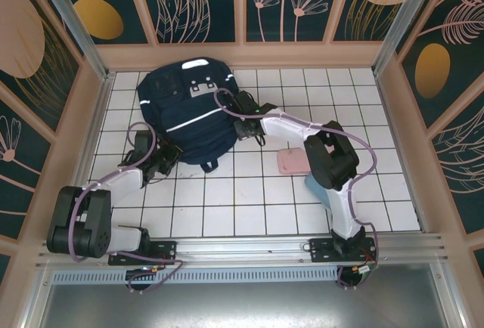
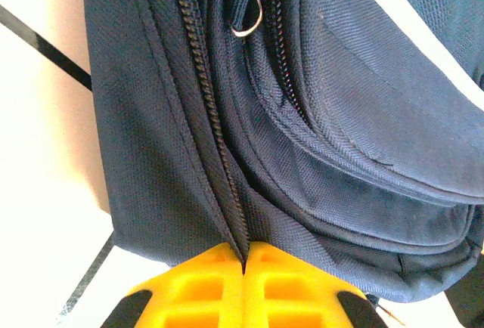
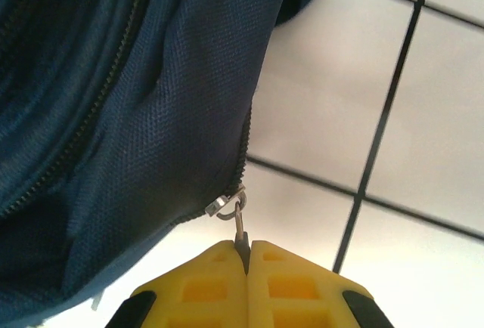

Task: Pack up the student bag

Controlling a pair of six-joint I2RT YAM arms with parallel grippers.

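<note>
**While the left gripper [image 2: 243, 266] and right gripper [image 3: 243, 256] both pinch**

You have the student bag [image 1: 185, 120] by the table's [image 1: 249, 199] far edge, left of centre. Left gripper clamps its zipper seam [image 2: 215, 139]; right gripper clamps the zipper pull [image 3: 237, 218].

A white tiled table [image 1: 249, 207] with dark grid lines sits inside a light wooden frame [image 1: 242, 54]. Dark teal wall panels [image 1: 193, 3] carry pale flowers and orange ovals. A metal rail [image 1: 242, 246] lines the table's near edge.
</note>
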